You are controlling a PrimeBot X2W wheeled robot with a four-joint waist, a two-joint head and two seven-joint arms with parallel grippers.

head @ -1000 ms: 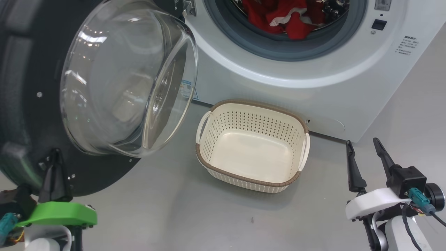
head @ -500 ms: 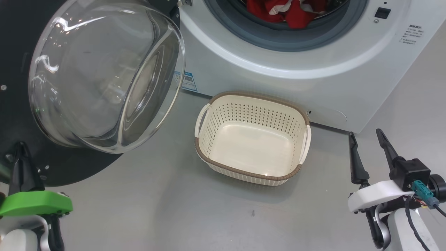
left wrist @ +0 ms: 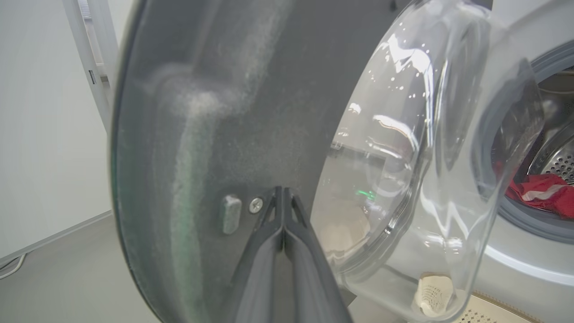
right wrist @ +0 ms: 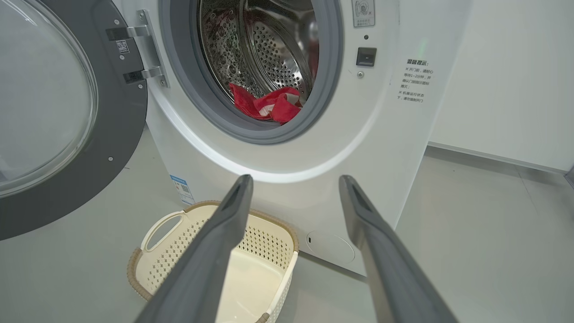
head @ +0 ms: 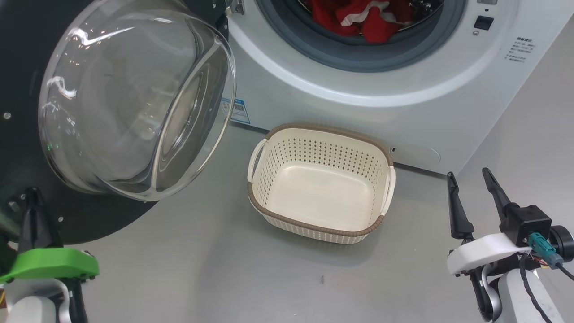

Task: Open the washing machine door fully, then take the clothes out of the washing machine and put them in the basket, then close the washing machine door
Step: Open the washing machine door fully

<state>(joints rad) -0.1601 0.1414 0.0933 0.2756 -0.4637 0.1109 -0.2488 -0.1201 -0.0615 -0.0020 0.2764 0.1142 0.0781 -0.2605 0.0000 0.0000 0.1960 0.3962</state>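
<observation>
Bright, even light. White glare streaks the door [head: 134, 98] glass. Right of the door, the basket [head: 323, 152] casts soft shadow.

Clear path from right pincer [head: 467, 172] to washing machine [head: 358, 112] mouth; washing machine door [head: 134, 98] swung left, basket [head: 314, 231] on floor [head: 224, 269] below.

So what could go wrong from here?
The shut left gripper seems merely pressed against the washing machine door, so it may slip and the door swing back. The clothes could snag on the grey rubber ring, or the open right gripper might drop them beside the basket.
</observation>
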